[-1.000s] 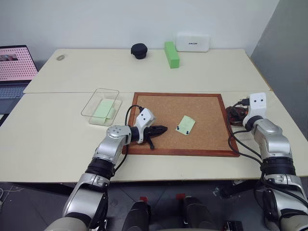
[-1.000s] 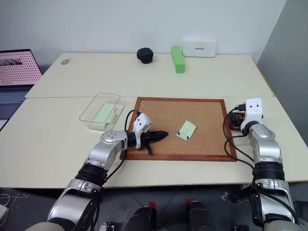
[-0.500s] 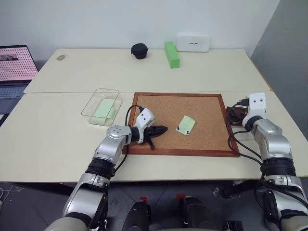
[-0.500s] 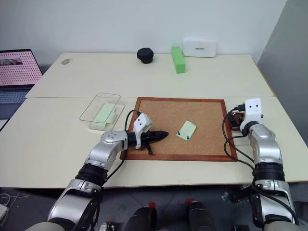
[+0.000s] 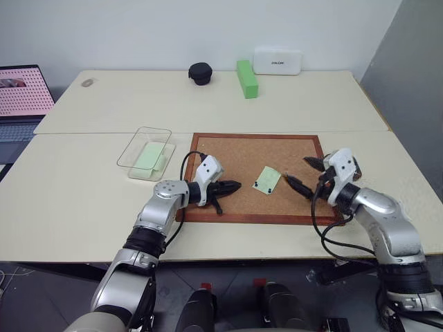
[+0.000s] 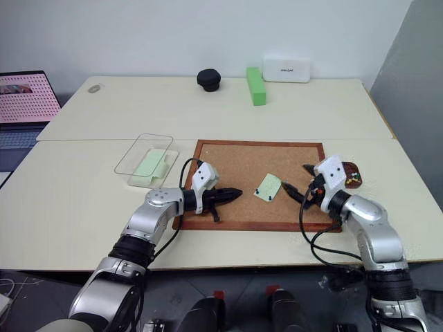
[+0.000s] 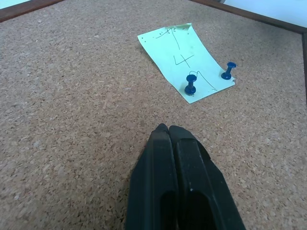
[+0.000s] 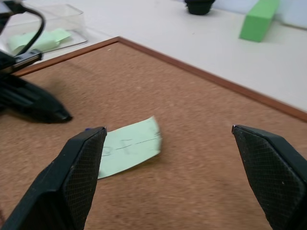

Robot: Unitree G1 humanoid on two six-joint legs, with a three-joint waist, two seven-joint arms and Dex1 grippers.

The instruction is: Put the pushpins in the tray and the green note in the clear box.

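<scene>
Green note is pinned by two pushpins near the corkboard's centre, left hand pressed together, right hand spread wide, so most of the job's left.

The green note bears a handwritten "4" with thin pen strokes around it that cannot be read. The white case, at twelve o'clock on the table, carries a small dark mark too tiny to read.
</scene>
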